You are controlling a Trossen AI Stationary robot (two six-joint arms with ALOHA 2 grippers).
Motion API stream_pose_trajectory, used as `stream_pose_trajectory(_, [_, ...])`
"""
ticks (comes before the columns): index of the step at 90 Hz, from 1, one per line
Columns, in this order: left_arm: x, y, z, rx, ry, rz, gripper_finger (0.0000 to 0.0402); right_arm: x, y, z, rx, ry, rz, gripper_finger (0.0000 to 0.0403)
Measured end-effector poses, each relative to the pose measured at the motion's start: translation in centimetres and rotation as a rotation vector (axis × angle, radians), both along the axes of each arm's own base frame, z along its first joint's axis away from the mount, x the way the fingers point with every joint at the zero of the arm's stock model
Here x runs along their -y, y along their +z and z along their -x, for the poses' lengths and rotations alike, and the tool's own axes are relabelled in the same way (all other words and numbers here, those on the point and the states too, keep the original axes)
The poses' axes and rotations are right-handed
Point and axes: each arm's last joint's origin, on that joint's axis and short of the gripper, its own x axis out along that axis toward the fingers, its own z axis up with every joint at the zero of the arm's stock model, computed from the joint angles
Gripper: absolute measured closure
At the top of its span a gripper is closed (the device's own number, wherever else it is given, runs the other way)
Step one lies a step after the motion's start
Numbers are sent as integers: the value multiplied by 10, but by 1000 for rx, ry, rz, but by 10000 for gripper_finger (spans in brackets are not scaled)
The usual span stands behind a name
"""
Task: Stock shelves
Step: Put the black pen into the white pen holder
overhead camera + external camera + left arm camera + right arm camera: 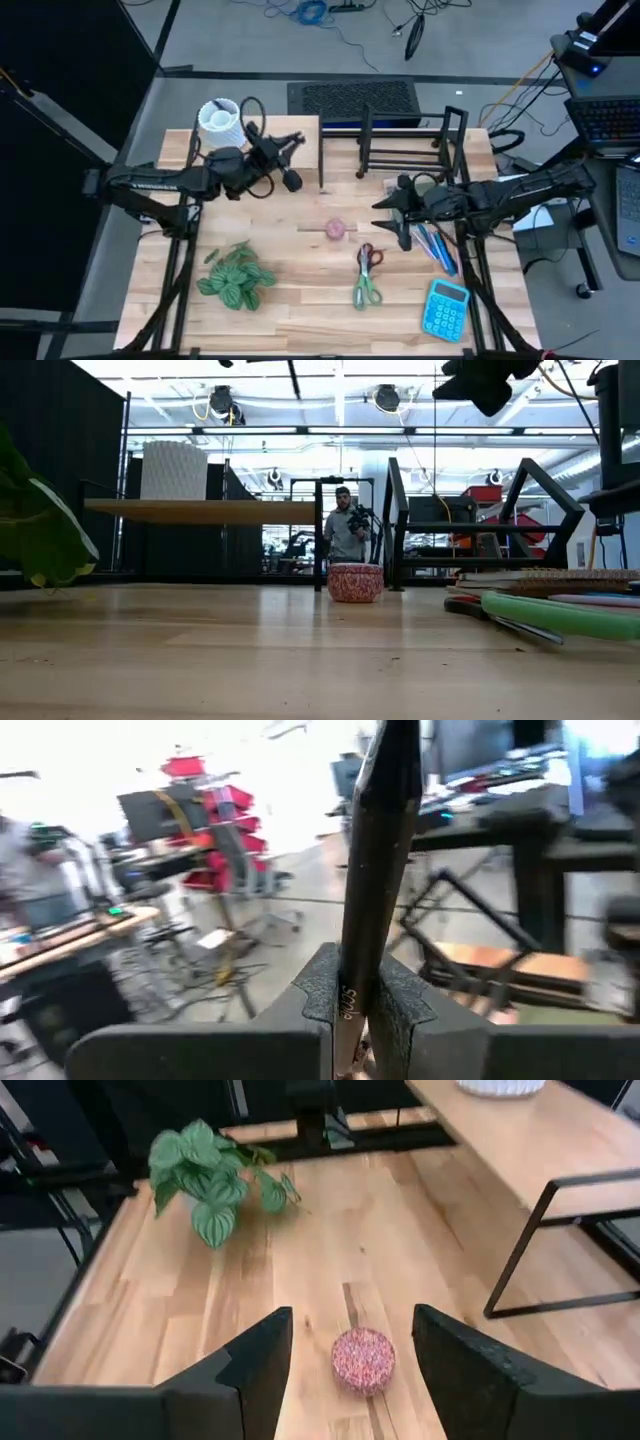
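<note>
Pale wood formed the riser shelf (290,130) at the counter's (300,300) back left, a white vase (219,118) on top. Left gripper (290,165) hovered beside it, jaws clenched on a dark pen (375,870). Black wire rack (410,140) stood to its right. Right gripper (350,1370) hung above a pink tin (363,1361), jaws released.

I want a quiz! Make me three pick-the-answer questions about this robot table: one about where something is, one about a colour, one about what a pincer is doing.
1. Where is the white ribbed pot?
A. on the pale-wood riser shelf
B. in the black wire rack
C. on the floor

2. What colour is the flat plastic calculator?
A. red
B. blue
C. yellow

3. How is the right pincer?
A. shut on scissors
B. open above the small pink round tin
C. holding the plant

Answers: 1 A, it stands on the shelf top. 2 B, the high view shows blue. 3 B, the fingers stand apart with the tin between them below.
</note>
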Motion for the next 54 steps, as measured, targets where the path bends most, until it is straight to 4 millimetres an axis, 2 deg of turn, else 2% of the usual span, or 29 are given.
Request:
stream_pose_trajectory(21, [-34, 5, 13, 21, 178, 2, 391, -3, -19, -18, -77, -35, 29, 213])
stream_pose_trajectory(43, [-58, 12, 30, 51, 303, -3, 391, -5, -34, -35, -102, -71, 59, 213])
stream_pose_trajectory(54, [-81, 13, 42, 55, 402, -2, 391, -5, -39, -40, -122, -76, 65, 213])
